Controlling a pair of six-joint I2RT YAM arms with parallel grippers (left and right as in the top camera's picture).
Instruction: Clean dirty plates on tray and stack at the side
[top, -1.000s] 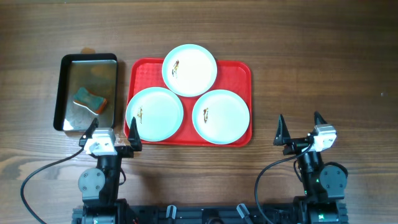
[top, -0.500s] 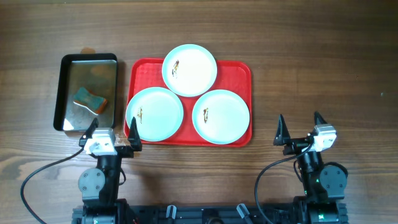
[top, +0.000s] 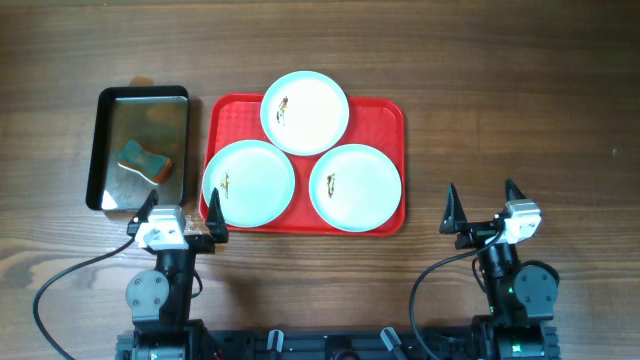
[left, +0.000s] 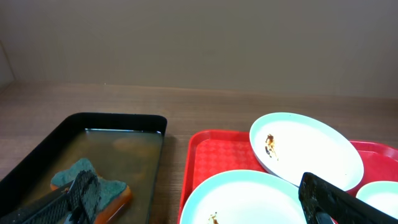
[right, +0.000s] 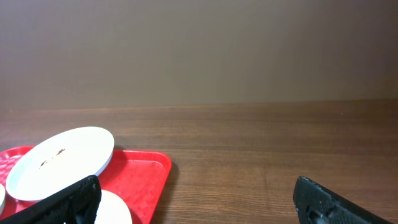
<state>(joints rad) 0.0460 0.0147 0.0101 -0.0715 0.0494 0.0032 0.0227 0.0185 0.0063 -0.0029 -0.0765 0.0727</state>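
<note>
Far plate (top: 305, 112): smeared, on the tray (top: 385, 112), overhanging its far rim.
Near-left plate (top: 249, 183): smeared, on the tray.
Near-right plate (top: 355, 187): smeared, on the tray.
Pan (top: 172, 112): just left of the tray, with the sponge (top: 146, 160) inside.
Surface (top: 500, 80): wood.
Left jaws: wide apart, empty, at the tray's near-left corner.
Right jaws: wide apart, empty, right of the tray.

Table (top: 500, 80): brown wood, matt, with streaked grain visible across the whole surface. Tray (top: 386, 114): red plastic with a slight sheen and a smooth moulded rim. Plates (top: 305, 112): white, smooth and glossy, each marked by a small brown-orange smear. Pan (top: 166, 114), far left: dark metal, shiny, with a mirror-like floor under what looks like shallow liquid. Sponge (top: 146, 160) in the pan: coarse teal top over an orange layer, matt.
</note>
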